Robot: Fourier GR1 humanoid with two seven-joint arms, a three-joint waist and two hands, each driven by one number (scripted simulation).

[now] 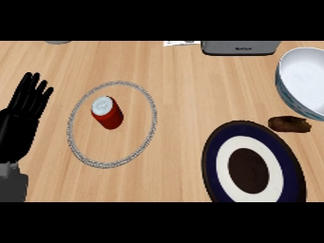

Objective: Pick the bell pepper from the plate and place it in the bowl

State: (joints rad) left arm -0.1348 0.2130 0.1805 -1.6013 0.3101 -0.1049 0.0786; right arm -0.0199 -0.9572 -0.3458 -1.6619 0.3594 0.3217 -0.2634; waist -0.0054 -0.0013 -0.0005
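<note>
At the counter's (185, 76) left edge the left hand (14, 126) rests with fingers straight and raised, holding nothing. No bell pepper can be made out on the dark-rimmed plate (217, 156) near the front right. The bowl (290, 95) sits at the right edge, a brown lump (289, 124) just beside it.

Left hand (14, 124): glossy black, with slender segmented fingers and a broad palm. Forearm (3, 185): grey, blocky casing joined at a narrow wrist.

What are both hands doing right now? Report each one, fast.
Left hand: open, fingers straight and pointing up, holding nothing, resting at the left edge of the view.
Right hand: not in view.
</note>
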